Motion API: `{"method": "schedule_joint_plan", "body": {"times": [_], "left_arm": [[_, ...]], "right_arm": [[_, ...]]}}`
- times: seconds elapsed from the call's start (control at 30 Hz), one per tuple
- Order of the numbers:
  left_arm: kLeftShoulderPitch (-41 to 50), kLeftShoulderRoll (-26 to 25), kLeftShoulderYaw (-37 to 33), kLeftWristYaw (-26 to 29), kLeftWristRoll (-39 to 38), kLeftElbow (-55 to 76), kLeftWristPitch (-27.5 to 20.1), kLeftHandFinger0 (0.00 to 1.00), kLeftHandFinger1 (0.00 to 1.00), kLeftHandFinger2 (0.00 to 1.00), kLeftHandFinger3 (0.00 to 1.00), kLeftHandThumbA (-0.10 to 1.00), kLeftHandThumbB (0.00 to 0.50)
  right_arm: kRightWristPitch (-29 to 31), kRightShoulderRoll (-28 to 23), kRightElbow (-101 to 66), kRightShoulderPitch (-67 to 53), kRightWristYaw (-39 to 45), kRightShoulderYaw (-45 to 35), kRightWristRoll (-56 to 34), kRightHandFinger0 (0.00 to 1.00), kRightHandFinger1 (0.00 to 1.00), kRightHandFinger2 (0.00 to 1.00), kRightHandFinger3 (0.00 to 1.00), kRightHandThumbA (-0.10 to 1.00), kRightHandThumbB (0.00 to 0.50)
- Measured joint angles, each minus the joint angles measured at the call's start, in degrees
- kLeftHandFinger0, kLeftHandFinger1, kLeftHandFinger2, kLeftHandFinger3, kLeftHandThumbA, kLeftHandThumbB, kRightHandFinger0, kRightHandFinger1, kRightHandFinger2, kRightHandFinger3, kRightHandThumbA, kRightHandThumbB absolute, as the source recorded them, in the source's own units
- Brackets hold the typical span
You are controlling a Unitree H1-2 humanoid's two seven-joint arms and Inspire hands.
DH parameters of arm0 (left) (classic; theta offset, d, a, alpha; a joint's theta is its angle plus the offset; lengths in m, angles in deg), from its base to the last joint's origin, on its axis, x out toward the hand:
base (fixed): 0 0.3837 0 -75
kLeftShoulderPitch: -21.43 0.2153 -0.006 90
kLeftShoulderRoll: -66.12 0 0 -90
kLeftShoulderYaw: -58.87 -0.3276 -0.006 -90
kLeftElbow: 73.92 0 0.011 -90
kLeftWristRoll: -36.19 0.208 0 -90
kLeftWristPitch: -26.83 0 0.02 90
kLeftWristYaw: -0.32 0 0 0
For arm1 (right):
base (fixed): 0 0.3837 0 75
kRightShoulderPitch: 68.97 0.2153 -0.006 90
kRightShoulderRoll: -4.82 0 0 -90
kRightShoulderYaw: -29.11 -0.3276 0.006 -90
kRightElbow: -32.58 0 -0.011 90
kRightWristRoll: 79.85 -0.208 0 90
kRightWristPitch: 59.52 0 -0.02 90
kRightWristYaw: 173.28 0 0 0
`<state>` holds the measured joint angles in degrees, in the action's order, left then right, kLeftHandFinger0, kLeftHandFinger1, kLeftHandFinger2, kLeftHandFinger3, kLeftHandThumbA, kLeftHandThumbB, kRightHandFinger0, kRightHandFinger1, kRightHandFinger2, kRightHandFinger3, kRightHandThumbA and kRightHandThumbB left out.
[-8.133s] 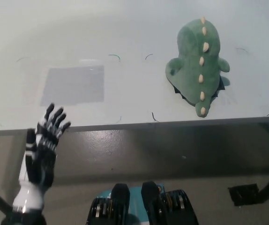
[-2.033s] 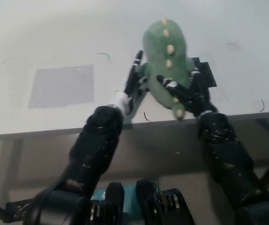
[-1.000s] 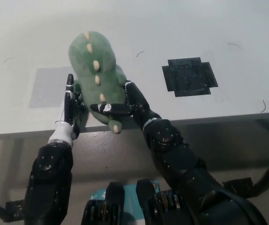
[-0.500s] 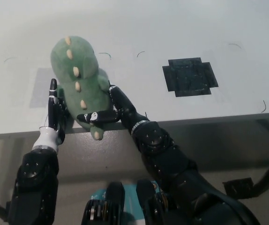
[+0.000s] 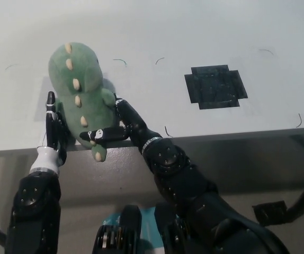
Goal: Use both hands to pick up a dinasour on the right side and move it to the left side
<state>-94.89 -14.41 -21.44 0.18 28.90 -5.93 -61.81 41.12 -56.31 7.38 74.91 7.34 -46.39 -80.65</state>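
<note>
A green plush dinosaur [image 5: 78, 84] with cream spikes down its back is held over the left part of the white table [image 5: 194, 32], its tail hanging past the front edge. My left hand [image 5: 53, 132] presses flat against its left side. My black right hand [image 5: 117, 124] presses its right side, with fingers wrapped across the tail end. Both hands clamp the toy between them. Most of the grey square patch [image 5: 42, 90] lies hidden under the toy.
A black cross-shaped tape patch [image 5: 215, 86] marks the table's right side. Small dark curved marks are scattered on the tabletop. The table's front edge [image 5: 237, 134] runs across the picture, with grey floor below it.
Both hands have carried the dinosaur from the black patch on the right over to the grey patch on the left; in the last half second it shifted slightly further left.
</note>
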Motion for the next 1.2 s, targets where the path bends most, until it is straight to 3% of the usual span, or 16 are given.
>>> {"method": "schedule_joint_plan", "body": {"times": [0.1,0.33,0.37,0.6,0.7,0.8,1.0,1.03,1.07,1.1,1.13,1.2], "left_arm": [[0.0,-0.08,0.09,0.07,-0.02,-0.05,-0.01,1.0,1.0,1.0,1.0,1.0,0.088],[-0.23,-0.28,0.16,0.1,-0.05,-0.66,-0.29,1.0,1.0,1.0,1.0,1.0,0.086],[-0.35,-0.33,0.16,0.09,-0.05,-0.9,-0.41,1.0,1.0,1.0,1.0,1.0,0.112],[-2.41,-0.64,0.25,0.28,-0.07,-4.06,-1.23,1.0,1.0,1.0,1.0,1.0,0.129],[-3.09,-0.71,0.22,0.77,-0.03,-5.02,-1.43,1.0,1.0,1.0,1.0,1.0,0.129],[-4.06,-0.74,0.22,0.87,-0.08,-6.51,-1.91,1.0,1.0,1.0,1.0,1.0,0.17],[-5.12,-0.94,-0.01,0.88,-0.08,-8.31,-2.8,1.0,1.0,1.0,1.0,1.0,0.165],[-5.18,-1.01,-0.05,0.87,-0.08,-8.38,-2.78,1.0,1.0,1.0,1.0,1.0,0.118],[-5.24,-1.08,-0.09,0.86,-0.09,-8.49,-2.82,1.0,1.0,1.0,1.0,1.0,0.22],[-5.34,-1.19,-0.14,0.77,-0.14,-8.78,-3.13,1.0,1.0,1.0,1.0,1.0,0.244],[-5.34,-1.22,0.0,0.68,-0.46,-8.76,-3.05,1.0,1.0,1.0,1.0,1.0,0.333],[-5.34,-1.22,0.16,0.72,-0.67,-8.55,-2.74,1.0,1.0,1.0,1.0,1.0,0.398]], "right_arm": [[0.0,0.14,0.01,0.02,0.14,-0.01,0.09,1.0,1.0,1.0,1.0,1.0,0.02],[0.01,0.15,0.44,0.4,0.29,-0.07,0.12,1.0,1.0,1.0,1.0,1.0,0.089],[0.0,0.15,0.6,0.53,0.29,-0.09,0.12,1.0,1.0,1.0,1.0,1.0,0.098],[-0.19,0.13,1.75,1.76,0.31,-0.55,0.13,1.0,1.0,1.0,1.0,1.0,0.141],[-0.24,0.1,2.92,2.61,0.31,-0.57,0.23,1.0,1.0,1.0,1.0,1.0,0.123],[-0.42,-0.07,3.36,3.13,0.31,-0.55,0.51,1.0,1.0,1.0,1.0,1.0,0.094],[-0.46,-0.66,3.35,3.4,0.71,-0.82,1.13,1.0,1.0,1.0,1.0,1.0,0.072],[-0.46,-0.67,3.35,3.4,0.74,-0.87,1.14,1.0,1.0,1.0,1.0,1.0,0.068],[-0.44,-0.67,3.35,3.4,0.81,-0.99,1.16,1.0,1.0,1.0,1.0,1.0,0.092],[-0.39,-0.67,3.35,3.4,0.91,-1.23,1.16,1.0,1.0,1.0,1.0,1.0,0.098],[-0.36,-0.66,3.23,3.4,1.03,-1.77,1.14,1.0,1.0,1.0,1.0,1.0,0.149],[-0.36,-0.67,2.95,3.39,1.28,-2.67,1.08,1.0,1.0,1.0,1.0,1.0,0.166]]}}
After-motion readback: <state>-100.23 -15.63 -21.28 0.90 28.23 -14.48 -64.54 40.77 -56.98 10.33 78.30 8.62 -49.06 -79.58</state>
